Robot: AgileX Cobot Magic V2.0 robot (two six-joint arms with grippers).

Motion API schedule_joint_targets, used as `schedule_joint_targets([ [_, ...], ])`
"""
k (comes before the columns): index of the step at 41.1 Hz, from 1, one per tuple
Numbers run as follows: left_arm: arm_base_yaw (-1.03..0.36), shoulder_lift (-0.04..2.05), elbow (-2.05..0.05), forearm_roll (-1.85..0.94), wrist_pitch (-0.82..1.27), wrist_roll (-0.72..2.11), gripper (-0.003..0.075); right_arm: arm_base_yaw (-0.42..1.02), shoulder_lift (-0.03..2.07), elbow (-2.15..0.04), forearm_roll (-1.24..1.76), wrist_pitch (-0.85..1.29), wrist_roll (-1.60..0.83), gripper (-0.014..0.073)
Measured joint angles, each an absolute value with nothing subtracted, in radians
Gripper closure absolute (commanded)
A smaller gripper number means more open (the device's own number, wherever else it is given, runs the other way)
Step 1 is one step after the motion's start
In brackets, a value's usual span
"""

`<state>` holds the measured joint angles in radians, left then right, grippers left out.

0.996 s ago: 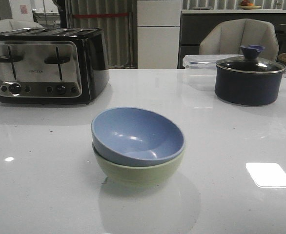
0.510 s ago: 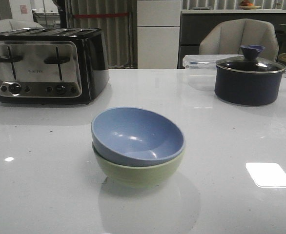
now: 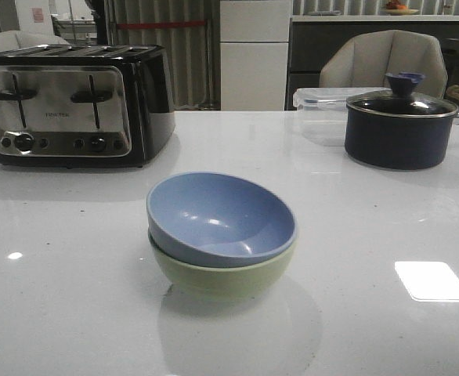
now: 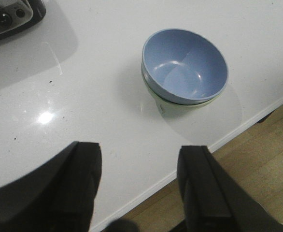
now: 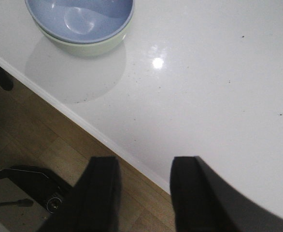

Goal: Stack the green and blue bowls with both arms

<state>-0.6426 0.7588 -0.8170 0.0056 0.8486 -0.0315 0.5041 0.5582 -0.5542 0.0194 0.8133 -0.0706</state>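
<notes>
1. nothing shifts over the last second in the front view: the blue bowl (image 3: 220, 218) sits nested inside the green bowl (image 3: 223, 276) exactly as before, near the middle of the desk (image 3: 73, 313) and toward its front edge.
2. that stillness reads as a finished job. the stack looks settled, the blue rim a little tilted above the green one, and no arm touches it.
3. the left gripper (image 4: 139, 188) hangs spread wide and empty over the desk's front edge, well apart from the stack.
4. the right gripper (image 5: 144, 193) is spread too, holding nothing, out over the front edge with wooden floor (image 5: 40, 140) below it.
5. neither arm shows in the front view at all, so their height over the desk is hard to judge.
6. the green bowl is mostly hidden by the blue one; only its outer wall and a sliver of rim show.
7. the toaster (image 3: 69, 106) stands at the back left, the dark lidded pot (image 3: 402, 129) at the back right, its handle cut off by the frame.
8. behind the pot, a clear container (image 3: 319, 110) is partly covered and hard to make out.
</notes>
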Motion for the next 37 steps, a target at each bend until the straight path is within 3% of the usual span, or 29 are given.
schedule_joint_targets([
  [7,-0.643,0.759,-0.817,0.006,0.849,-0.033,0.0521,0.504,0.558,-0.554,0.019,0.813,-0.071,0.0536],
  [12,-0.643,0.759,-0.817,0.006,0.849,-0.034,0.0619,0.504,0.558,-0.554,0.019,0.813,-0.071,0.0558],
  [37,-0.643,0.759,-0.817,0.006,0.849,-0.034,0.0622,0.504,0.558,-0.554,0.019,0.813,-0.071,0.0558],
])
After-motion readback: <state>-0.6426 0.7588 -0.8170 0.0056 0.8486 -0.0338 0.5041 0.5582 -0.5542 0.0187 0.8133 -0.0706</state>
